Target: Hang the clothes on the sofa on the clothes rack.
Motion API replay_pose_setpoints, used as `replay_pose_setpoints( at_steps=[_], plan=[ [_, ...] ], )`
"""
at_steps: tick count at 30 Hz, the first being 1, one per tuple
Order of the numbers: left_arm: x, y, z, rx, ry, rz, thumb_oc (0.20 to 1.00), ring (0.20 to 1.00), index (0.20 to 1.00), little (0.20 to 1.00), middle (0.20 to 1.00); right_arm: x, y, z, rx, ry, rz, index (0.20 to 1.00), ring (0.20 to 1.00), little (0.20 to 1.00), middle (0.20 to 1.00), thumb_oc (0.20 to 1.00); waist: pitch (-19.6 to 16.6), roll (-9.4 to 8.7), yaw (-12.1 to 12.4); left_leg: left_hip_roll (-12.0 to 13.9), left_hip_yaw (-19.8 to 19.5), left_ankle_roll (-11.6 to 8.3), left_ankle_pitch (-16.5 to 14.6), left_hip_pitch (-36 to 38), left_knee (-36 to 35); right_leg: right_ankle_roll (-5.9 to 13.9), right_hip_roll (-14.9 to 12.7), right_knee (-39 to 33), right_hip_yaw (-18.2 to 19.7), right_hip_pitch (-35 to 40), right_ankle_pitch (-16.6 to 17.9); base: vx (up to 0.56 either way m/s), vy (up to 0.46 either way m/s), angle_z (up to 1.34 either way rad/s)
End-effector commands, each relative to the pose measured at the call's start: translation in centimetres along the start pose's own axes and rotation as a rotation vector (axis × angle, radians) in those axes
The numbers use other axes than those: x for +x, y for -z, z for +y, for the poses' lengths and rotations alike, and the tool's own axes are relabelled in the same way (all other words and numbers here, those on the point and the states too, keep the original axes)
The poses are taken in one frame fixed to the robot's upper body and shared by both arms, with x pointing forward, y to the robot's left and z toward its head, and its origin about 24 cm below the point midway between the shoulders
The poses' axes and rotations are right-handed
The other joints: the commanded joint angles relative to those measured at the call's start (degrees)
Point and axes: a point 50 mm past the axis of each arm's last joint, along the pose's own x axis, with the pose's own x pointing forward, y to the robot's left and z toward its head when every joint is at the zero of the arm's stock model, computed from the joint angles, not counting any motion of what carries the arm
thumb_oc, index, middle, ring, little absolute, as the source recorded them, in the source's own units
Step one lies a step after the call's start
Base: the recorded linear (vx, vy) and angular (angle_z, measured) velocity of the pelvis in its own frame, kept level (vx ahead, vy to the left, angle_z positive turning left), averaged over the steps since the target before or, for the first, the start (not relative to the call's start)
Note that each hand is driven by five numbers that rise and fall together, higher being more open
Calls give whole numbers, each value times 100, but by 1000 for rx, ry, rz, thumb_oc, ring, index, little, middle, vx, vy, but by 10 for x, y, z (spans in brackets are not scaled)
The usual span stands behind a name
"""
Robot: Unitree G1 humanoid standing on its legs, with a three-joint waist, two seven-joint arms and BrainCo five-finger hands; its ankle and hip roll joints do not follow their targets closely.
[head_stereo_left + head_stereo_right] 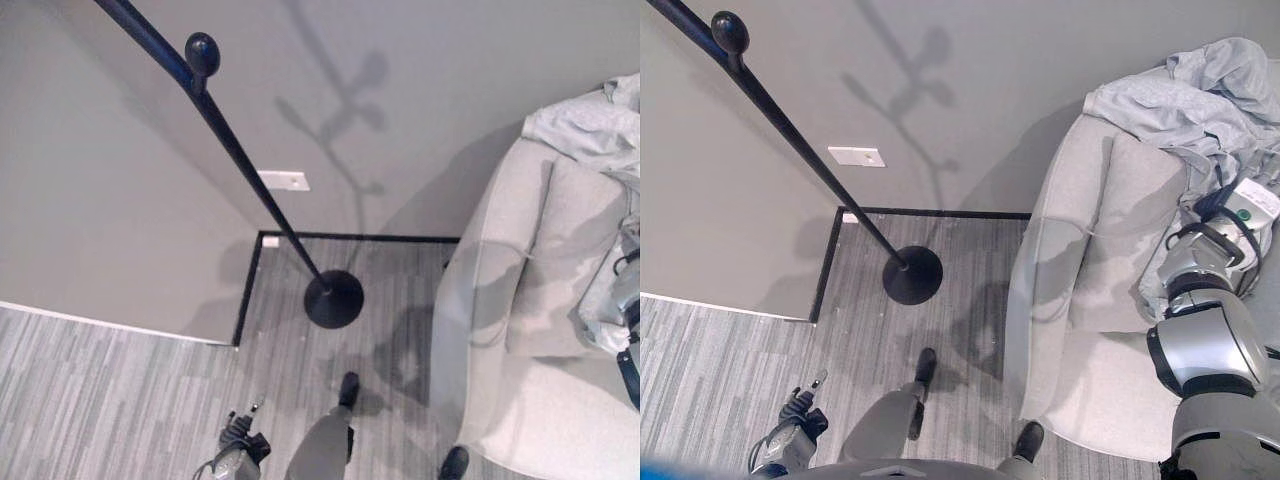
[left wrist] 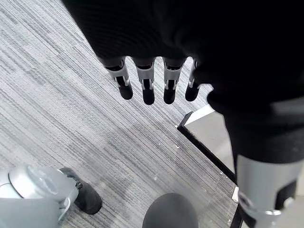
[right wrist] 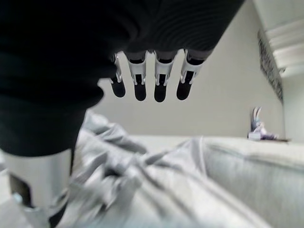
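Crumpled light grey clothes (image 1: pixel 1185 100) lie over the back of the pale sofa (image 1: pixel 1060 330) at the right. The black clothes rack stands to its left, with a round base (image 1: pixel 912 276) on the floor and a slanting pole with a knob (image 1: pixel 201 52) on its side. My right arm (image 1: pixel 1205 275) reaches over the sofa seat toward the clothes. In the right wrist view my right hand (image 3: pixel 160 78) hovers just above the cloth (image 3: pixel 156 190) with straight fingers, holding nothing. My left hand (image 1: pixel 240 438) hangs low over the carpet, and its fingers (image 2: pixel 148 83) are straight and empty.
A grey wall stands behind the rack, carrying a white socket plate (image 1: pixel 856 156) and a black skirting strip (image 1: pixel 940 212). The wall's corner juts out at the left. Striped grey carpet (image 1: pixel 120 400) lies between the rack's base and the sofa. A square cushion (image 1: pixel 1130 235) leans on the sofa.
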Motion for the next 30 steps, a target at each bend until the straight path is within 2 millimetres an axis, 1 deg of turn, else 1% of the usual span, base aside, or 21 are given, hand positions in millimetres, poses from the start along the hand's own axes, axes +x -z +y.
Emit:
replay_pose_setpoints(
  at_steps=[1,2,3,4,7,9,10,11,13,16,18,19,20,21,24,27,30],
  plan=[
    [5,-15,17,45,-36,-54,1000,1000,1000,1000,1000,23,-21,-28,137,41,-52,1000,1000,1000,1000,1000,106,-195,59,193,-327,-109,-625,-617,969,-60,-354,-178,541,-152,918,-12,-2,4],
    [5,-15,17,45,-35,-53,1000,1000,1000,1000,1000,24,-21,-28,159,20,-45,1000,1000,1000,1000,1000,129,-188,65,185,-322,-106,-602,-630,952,-54,-356,-178,557,-185,941,0,0,0],
    [4,-15,19,43,-36,-52,1000,1000,1000,1000,1000,24,-22,-26,240,-33,-15,1000,1000,1000,1000,1000,151,-190,81,171,-327,-100,-551,-681,910,-47,-365,-178,588,-288,994,-13,-12,-7],
    [4,-15,20,40,-33,-52,1000,1000,1000,1000,1000,24,-24,-24,283,-62,-1,1000,1000,1000,1000,1000,156,-190,86,159,-324,-97,-531,-701,879,-44,-369,-178,588,-324,1003,-1,-17,-8],
    [4,-16,21,32,-25,-56,1000,1000,1000,1000,1000,23,-27,-22,341,-105,15,1000,1000,1000,1000,1000,193,-174,83,134,-302,-86,-498,-762,845,-35,-390,-178,596,-397,1024,1,-2,-2],
    [4,-18,25,20,-25,-65,1000,1000,1000,1000,1000,19,-35,-18,408,-136,8,1000,1000,1000,1000,1000,255,-141,69,84,-294,-68,-460,-876,821,-29,-405,-178,620,-510,1053,0,0,0],
    [4,-18,25,20,-25,-65,1000,1000,1000,1000,1000,19,-35,-18,408,-136,8,1000,1000,1000,1000,1000,252,-143,69,83,-294,-68,-460,-879,821,-29,-405,-178,620,-512,1053,0,0,0],
    [4,-19,26,13,-22,-74,1000,1000,1000,1000,1000,17,-42,-17,461,-155,7,1000,1000,1000,1000,1000,270,-139,61,60,-294,-59,-440,-934,803,-22,-407,-178,627,-578,1079,0,0,0],
    [4,-21,28,8,-24,-83,1000,1000,1000,1000,1000,16,-45,-17,483,-164,0,1000,1000,1000,1000,1000,291,-127,68,38,-285,-56,-427,-986,784,-17,-420,-178,636,-634,1079,0,0,0],
    [4,-24,30,-3,-22,-94,1000,1000,1000,1000,1000,16,-43,-16,461,-166,1,1000,1000,1000,1000,1000,328,-103,87,0,-280,-50,-415,-1060,789,-10,-439,-178,636,-710,1094,0,0,0],
    [4,-25,30,-16,-25,-102,1000,1000,1000,1000,1000,17,-35,-14,436,-183,33,1000,1000,1000,1000,1000,353,-74,120,-27,-281,-47,-393,-1142,791,1,-465,-178,622,-780,1099,0,0,0],
    [4,-27,30,-26,-24,-106,1000,1000,1000,1000,1000,17,-28,-10,424,-228,81,423,423,423,423,423,369,-84,123,-45,-272,-39,-387,-1182,773,12,-474,-178,631,-820,1105,0,0,0],
    [4,-27,31,-32,-26,-103,1000,1000,1000,1000,1000,16,-25,-8,412,-251,92,200,200,200,200,200,378,-98,119,-51,-259,-38,-384,-1199,764,23,-480,-178,627,-842,1114,0,0,0],
    [4,-26,31,-34,-28,-99,1000,1000,1000,1000,1000,14,-23,-4,395,-285,99,200,200,200,200,200,385,-110,110,-51,-250,-36,-380,-1224,761,28,-478,-178,632,-853,1129,0,0,0],
    [5,-26,36,-38,-38,-89,1000,1000,1000,1000,1000,2,-28,10,387,-367,98,200,200,200,200,200,396,-179,36,-47,-217,-23,-381,-1269,775,28,-457,-178,681,-913,1177,0,0,0],
    [6,-26,37,-37,-45,-82,1000,1000,1000,1000,1000,-9,-29,20,453,-415,142,200,200,200,200,200,377,-201,-14,-37,-204,-21,-394,-1262,776,21,-451,-178,678,-901,1168,0,0,0],
    [6,-28,37,-39,-45,-84,1000,1000,1000,1000,1000,-19,-30,30,466,-449,145,200,200,200,200,200,357,-220,-58,-27,-203,-21,-402,-1230,759,12,-434,-178,684,-892,1148,0,0,0]
  ],
)
